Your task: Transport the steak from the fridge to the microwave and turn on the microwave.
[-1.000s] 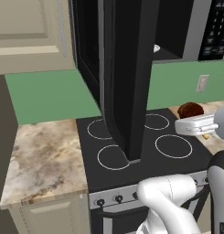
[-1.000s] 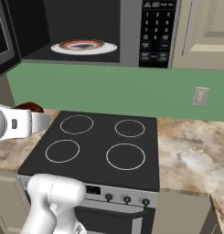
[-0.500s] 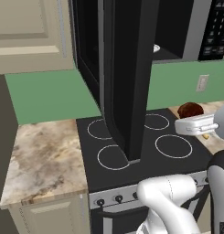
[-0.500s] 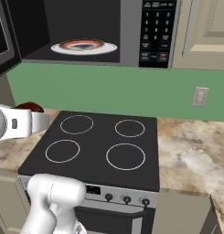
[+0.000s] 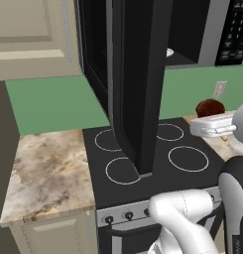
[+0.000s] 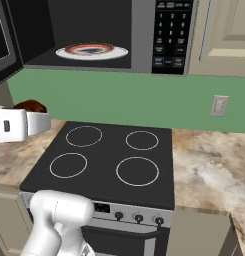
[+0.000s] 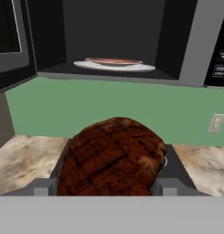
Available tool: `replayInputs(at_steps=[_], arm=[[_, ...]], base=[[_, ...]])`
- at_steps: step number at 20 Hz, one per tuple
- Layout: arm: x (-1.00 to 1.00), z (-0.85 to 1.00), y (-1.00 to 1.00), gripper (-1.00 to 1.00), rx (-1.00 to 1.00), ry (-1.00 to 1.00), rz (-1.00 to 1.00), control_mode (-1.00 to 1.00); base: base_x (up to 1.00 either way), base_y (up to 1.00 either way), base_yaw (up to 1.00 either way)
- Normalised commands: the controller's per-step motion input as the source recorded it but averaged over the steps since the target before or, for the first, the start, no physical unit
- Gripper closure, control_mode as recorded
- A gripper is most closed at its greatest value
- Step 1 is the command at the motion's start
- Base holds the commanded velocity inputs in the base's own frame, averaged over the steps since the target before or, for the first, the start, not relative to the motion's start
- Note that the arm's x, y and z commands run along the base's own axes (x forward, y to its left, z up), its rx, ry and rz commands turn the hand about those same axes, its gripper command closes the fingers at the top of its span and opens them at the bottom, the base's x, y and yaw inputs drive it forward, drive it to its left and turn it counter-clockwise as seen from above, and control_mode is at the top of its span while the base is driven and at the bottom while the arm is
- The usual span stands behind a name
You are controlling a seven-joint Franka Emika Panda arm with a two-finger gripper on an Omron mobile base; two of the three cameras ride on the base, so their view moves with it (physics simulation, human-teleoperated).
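The steak [image 7: 113, 157], a dark red-brown lump, sits between my gripper's [image 7: 102, 185] two fingertips, and the gripper is shut on it. From the base views the steak [image 5: 210, 107] [image 6: 30, 106] hangs with the white hand in front of the stove, below the microwave [image 6: 144, 30]. The microwave door [image 5: 138, 84] is swung wide open. Inside lies a plate with a reddish rim [image 6: 91, 50] [image 7: 114, 64]. The keypad [image 6: 169, 35] is on the microwave's right side. The fridge is out of view.
A black stove with ring burners [image 6: 114, 160] stands under the microwave, with knobs along its front. Marble counter runs on both sides [image 5: 43, 168] [image 6: 214, 165]. A wall outlet [image 6: 220, 106] sits on the green backsplash. Cream cabinets flank the microwave.
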Motion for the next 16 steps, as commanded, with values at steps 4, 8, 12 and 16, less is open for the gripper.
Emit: replayInputs(at_steps=[4,8,12,16], arm=[[0.02,0.34,0.00,1.00,-0.05,-0.03,-0.10,-1.00],[0.23,0.32,0.00,1.00,-0.05,0.00,-0.06,-1.00],[0.41,0.03,-0.05,1.00,-0.05,-0.05,0.00,-1.00],[0.43,0.00,-0.06,1.00,-0.01,-0.02,0.00,-1.00]], base=[[0.00,0.00,0.00],[0.00,0.00,0.00],[0.00,0.00,0.00],[0.00,0.00,0.00]])
